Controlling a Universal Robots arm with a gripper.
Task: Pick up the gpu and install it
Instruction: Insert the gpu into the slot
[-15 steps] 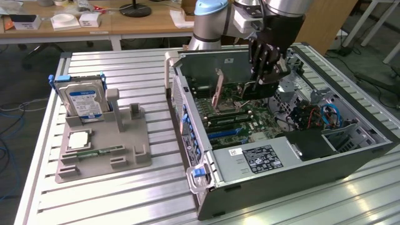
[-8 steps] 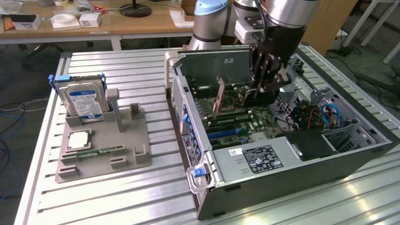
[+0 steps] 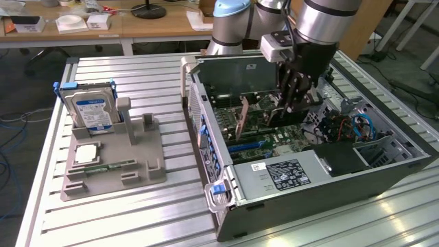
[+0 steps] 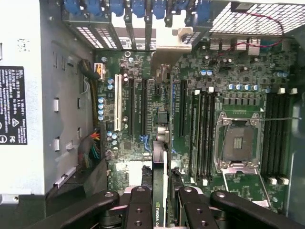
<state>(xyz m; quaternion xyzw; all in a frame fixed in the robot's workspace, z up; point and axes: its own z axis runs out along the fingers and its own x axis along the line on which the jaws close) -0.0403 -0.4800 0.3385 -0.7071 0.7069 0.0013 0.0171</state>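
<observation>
A: The gpu, where do we see it?
B: Edge-on inside the open computer case, between the fingers of the gripper, which pinch it from both sides.
A: And below it?
B: The green motherboard, with its long black slots close by. Whether the card touches a slot, we cannot tell. In the exterior view the gripper hangs low inside the case.

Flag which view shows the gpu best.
Wrist view: the gpu is gripped edge-on between the fingers, over the motherboard slots. Exterior view: gripper low inside the case, card largely hidden by it.
</observation>
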